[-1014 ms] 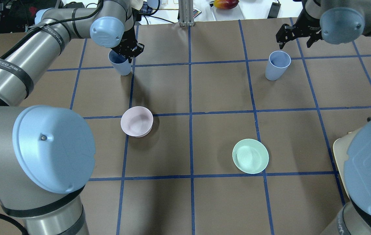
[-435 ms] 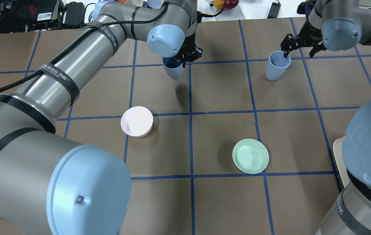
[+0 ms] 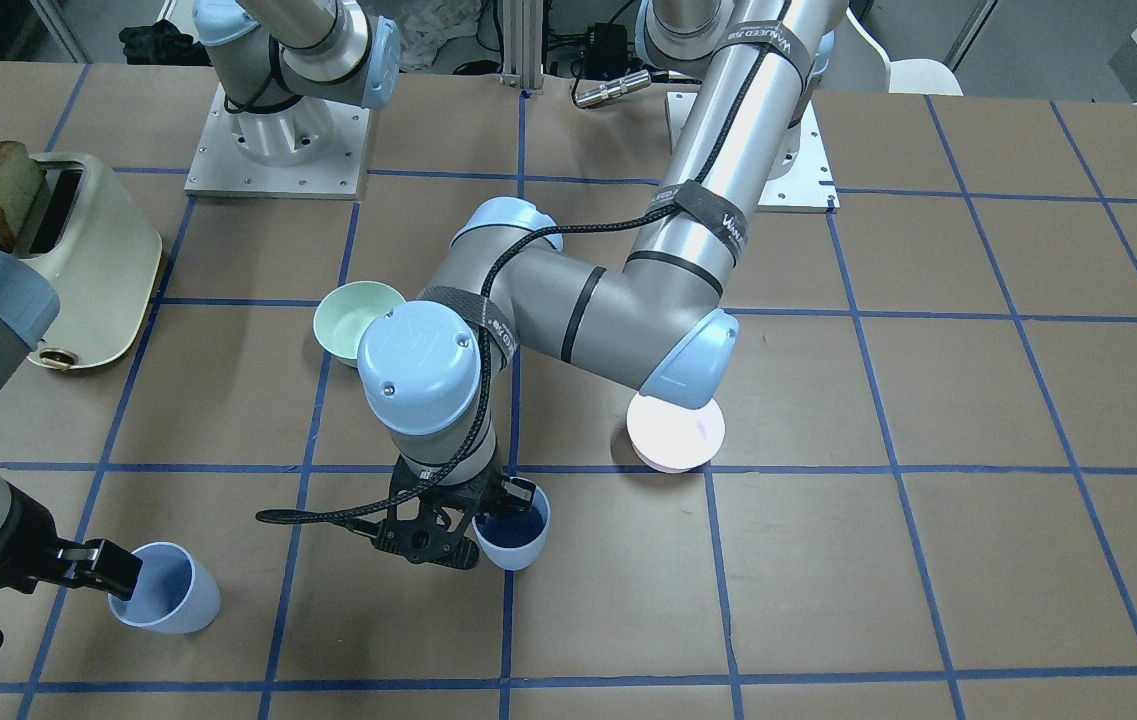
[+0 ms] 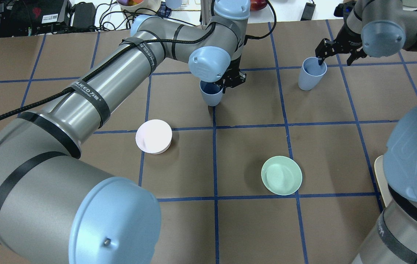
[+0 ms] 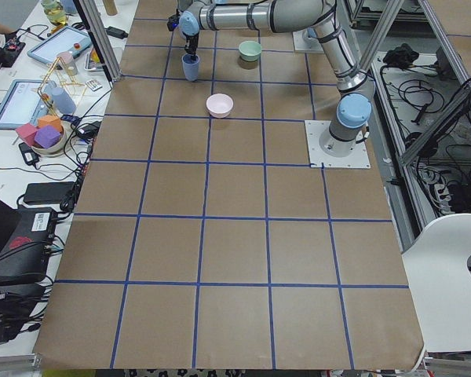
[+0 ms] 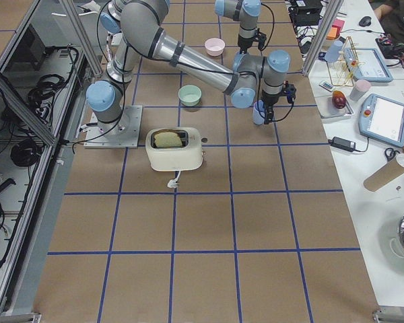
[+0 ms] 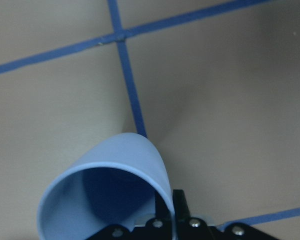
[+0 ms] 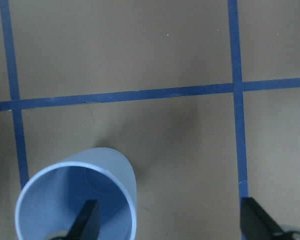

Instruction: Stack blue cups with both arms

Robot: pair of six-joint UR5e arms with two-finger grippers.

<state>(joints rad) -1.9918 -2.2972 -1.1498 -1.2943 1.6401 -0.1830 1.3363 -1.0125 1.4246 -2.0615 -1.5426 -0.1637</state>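
Note:
My left gripper (image 4: pixel 225 85) is shut on the rim of one pale blue cup (image 4: pixel 211 94) and holds it low over the centre grid line. The front view shows this cup (image 3: pixel 514 532) and gripper (image 3: pixel 491 508), and the left wrist view shows the cup (image 7: pixel 107 192) pinched at its wall. The second blue cup (image 4: pixel 311 74) stands upright at the far right. My right gripper (image 4: pixel 336 55) is open astride its rim. In the right wrist view one finger (image 8: pixel 86 221) is inside this cup (image 8: pixel 77 200) and the other is well outside.
A pale pink bowl (image 4: pixel 153 136) sits left of centre and a mint green bowl (image 4: pixel 281 175) sits nearer the robot on the right. A cream toaster (image 3: pixel 78 270) holding toast stands by the right arm's base. The left arm stretches across the table's middle.
My left arm has carried its cup rightward from the far left to the centre line. My right gripper has come down to the right cup, with one finger now inside it.

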